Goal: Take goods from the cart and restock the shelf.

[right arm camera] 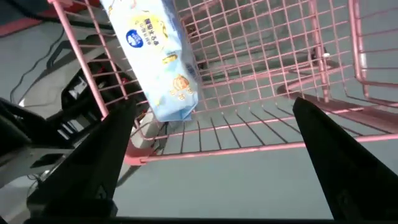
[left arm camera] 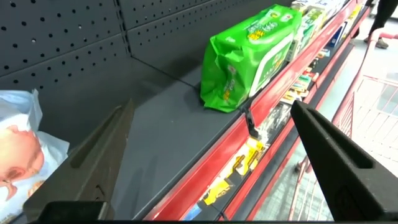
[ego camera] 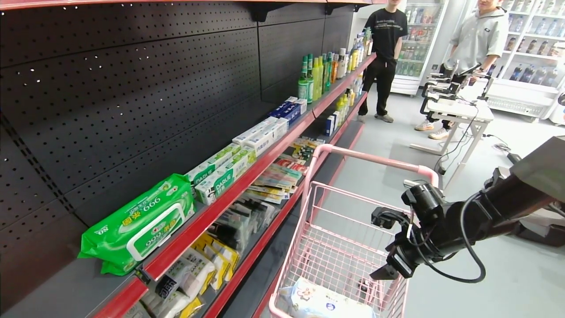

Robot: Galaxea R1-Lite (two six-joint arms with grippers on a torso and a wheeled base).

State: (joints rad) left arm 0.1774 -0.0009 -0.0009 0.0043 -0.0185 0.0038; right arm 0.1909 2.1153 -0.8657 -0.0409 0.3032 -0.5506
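A pink wire cart (ego camera: 366, 161) stands beside the shelf. A white and blue pack of goods (ego camera: 315, 301) lies in its near corner, also seen as the pack (right arm camera: 158, 56) on the cart's wire floor (right arm camera: 261, 118). My right gripper (ego camera: 387, 270) hangs over the cart's right rim, open (right arm camera: 211, 165) and a little above and apart from the pack. My left gripper (left arm camera: 208, 168) is open over the grey shelf board (left arm camera: 168, 130), nothing between its fingers. A white pack with a baby picture (left arm camera: 18, 149) lies on that board beside one finger (left arm camera: 87, 168). A green wipes pack (left arm camera: 252, 53) lies farther along.
The upper shelf (ego camera: 229, 194) carries the green wipes pack (ego camera: 139, 223), toothpaste boxes (ego camera: 220, 170) and bottles (ego camera: 318, 75). Lower shelves hold packets (ego camera: 212, 256). A white desk (ego camera: 459, 110) stands beyond the cart, with open floor to the right.
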